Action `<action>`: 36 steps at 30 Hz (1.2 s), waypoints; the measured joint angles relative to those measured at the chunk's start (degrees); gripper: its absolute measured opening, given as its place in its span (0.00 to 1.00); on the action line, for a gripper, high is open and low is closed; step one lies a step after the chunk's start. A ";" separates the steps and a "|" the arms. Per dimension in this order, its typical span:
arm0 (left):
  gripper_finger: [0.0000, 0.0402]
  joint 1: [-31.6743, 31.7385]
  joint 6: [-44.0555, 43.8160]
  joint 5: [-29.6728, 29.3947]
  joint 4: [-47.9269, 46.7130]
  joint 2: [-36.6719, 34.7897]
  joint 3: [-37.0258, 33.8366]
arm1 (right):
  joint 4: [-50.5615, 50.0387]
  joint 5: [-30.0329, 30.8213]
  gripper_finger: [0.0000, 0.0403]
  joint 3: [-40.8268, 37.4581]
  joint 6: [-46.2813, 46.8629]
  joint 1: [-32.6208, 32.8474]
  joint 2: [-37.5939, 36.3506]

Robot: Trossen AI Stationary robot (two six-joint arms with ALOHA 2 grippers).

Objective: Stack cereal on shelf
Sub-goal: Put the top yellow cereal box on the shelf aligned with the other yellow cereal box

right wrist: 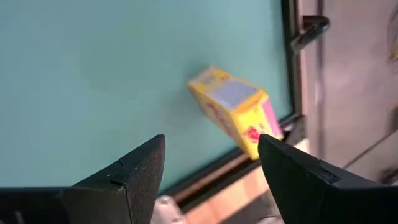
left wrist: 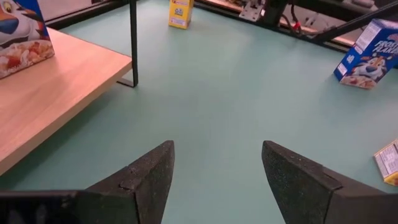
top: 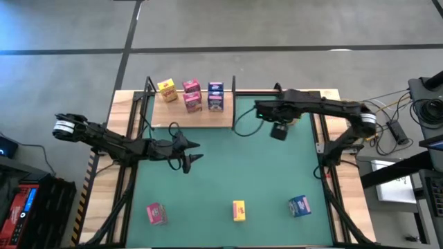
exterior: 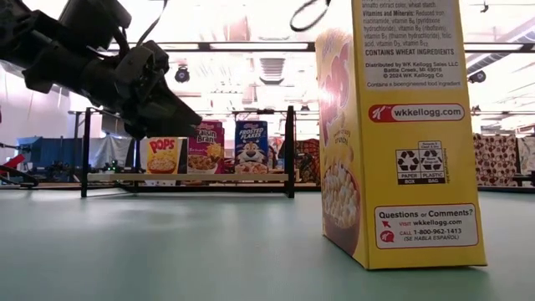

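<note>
Your left tool (top: 188, 153), spread and empty, hangs mid-frame between the shelf (top: 201, 117) and the three unstacked boxes along the bottom; your right tool (top: 261, 109), spread too, is moving at upper right.

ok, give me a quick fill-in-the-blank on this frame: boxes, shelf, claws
1. The mat holds ____ loose boxes near its front edge.
2. Between the pink box and the blue box stands a ____ box.
3. The left claw and right claw both hold ____.
4. Every box on the shelf stands at its ____ edge.

Missing words: three; yellow; nothing; back
</note>
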 joint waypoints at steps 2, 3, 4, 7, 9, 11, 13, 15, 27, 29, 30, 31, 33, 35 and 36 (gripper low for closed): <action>0.57 0.04 0.04 -0.01 0.53 0.00 0.00 | 1.52 1.14 0.61 -4.36 -5.07 -0.60 -3.12; 0.57 0.06 0.17 -0.01 0.64 0.00 0.00 | 2.15 1.20 0.61 -6.16 -7.23 -0.93 -4.57; 0.57 0.13 0.21 -0.01 0.76 0.00 0.00 | 3.38 1.25 0.61 -8.08 -9.59 -1.34 -5.98; 0.57 0.39 1.01 -0.04 1.00 0.00 0.00 | 8.10 1.39 0.61 -12.88 -18.53 -2.46 -9.01; 0.57 0.84 1.84 -0.11 1.06 0.00 0.00 | 12.15 2.52 0.61 -15.80 -25.74 -3.12 -10.64; 0.57 1.41 2.19 -0.20 1.26 0.00 0.00 | 17.07 4.15 0.61 -18.68 -30.76 -3.92 -12.01; 0.57 2.00 2.35 -0.23 1.44 -0.02 0.00 | 21.83 4.79 0.61 -21.37 -33.74 -5.12 -12.63; 0.57 2.53 2.35 -0.23 1.44 -0.02 0.00 | 25.14 5.40 0.61 -23.55 -35.95 -6.49 -12.79; 0.57 3.22 4.68 -0.32 1.38 -0.02 0.00 | 29.85 11.80 0.61 -28.01 -44.67 -11.72 -11.31; 0.57 3.28 4.68 -0.44 1.39 -0.02 0.00 | 30.95 11.78 0.61 -28.01 -45.37 -12.58 -11.31; 0.57 3.28 4.68 -0.46 1.39 -0.02 0.00 | 31.41 11.77 0.61 -28.01 -45.52 -13.02 -11.33; 0.57 3.28 4.68 -0.44 1.39 -0.02 0.00 | 31.55 11.66 0.61 -27.99 -45.74 -13.53 -11.33; 0.57 3.28 4.68 -0.45 1.47 -0.02 0.00 | 31.41 11.34 0.61 -27.94 -46.36 -14.54 -11.33; 0.57 3.28 4.68 -0.45 1.58 -0.02 0.00 | 31.56 11.07 0.61 -27.88 -46.33 -15.40 -11.33; 0.57 3.28 4.68 -0.45 1.62 -0.04 0.00 | 31.50 10.12 0.61 -27.90 -46.13 -15.81 -11.33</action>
